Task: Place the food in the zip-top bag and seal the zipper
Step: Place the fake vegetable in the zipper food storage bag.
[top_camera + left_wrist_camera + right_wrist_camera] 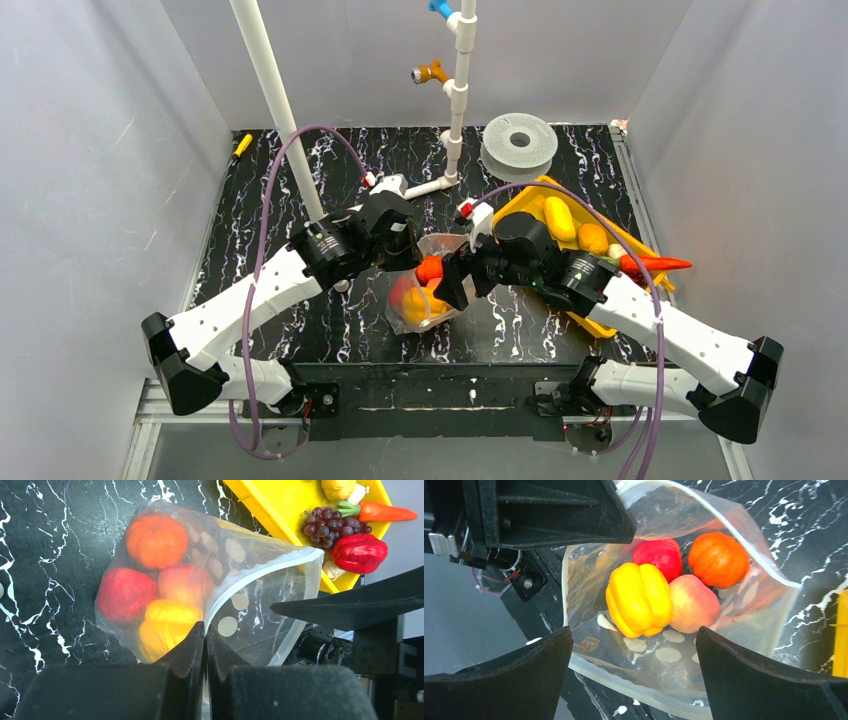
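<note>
With left gripper pinched on the zip-top bag rim and right gripper spread wide, empty, food bagged directly below its fingers, withdraw straight up, clear of the zipper.

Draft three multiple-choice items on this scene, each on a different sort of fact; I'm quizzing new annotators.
1. Foods in the bag: A two B four C six
2. The grapes lie: A in the bag B on the tray C under the bag
3. The right gripper is: A open B shut on the bag C shut on the grapes
Answers: 1 B, pepper, peach, red fruit and orange fruit show inside; 2 B, they sit on the tray; 3 A, its fingers stand wide apart.
</note>
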Tool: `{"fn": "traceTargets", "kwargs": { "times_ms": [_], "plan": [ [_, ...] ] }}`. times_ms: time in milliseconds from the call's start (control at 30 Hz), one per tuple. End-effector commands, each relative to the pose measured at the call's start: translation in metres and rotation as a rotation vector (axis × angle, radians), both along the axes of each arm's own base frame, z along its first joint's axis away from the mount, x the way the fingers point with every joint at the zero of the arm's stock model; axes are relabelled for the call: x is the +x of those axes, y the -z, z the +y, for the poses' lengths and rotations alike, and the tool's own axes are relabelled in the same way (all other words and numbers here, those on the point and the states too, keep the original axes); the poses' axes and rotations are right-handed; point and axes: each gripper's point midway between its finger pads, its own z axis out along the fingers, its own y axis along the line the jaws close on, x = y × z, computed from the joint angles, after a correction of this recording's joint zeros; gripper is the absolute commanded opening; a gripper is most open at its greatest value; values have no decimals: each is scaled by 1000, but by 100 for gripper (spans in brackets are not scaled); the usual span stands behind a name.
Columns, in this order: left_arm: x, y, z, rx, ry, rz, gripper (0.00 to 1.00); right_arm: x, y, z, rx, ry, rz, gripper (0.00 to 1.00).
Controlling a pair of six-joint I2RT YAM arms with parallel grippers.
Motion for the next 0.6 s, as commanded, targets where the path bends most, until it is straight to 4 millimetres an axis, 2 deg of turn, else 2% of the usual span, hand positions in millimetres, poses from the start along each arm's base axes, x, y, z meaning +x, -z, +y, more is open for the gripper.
{"fn": "traceTargets", "kwargs": {
  "times_ms": [0, 133, 433, 567],
  "plan": [
    [-2, -6, 5, -20, -5, -5, 0, 14, -30, -7, 76, 88, -106, 98],
    [-2, -4, 1, -17, 6, 3, 0, 27, -41, -27, 72, 199, -171, 98],
    [-1, 3, 1, 0, 4, 13, 0, 61, -71, -86, 38, 480, -392, 98],
    [-2, 2, -3, -8, 17, 23, 0, 80, -84, -121, 76, 704, -469, 98]
  ]
}}
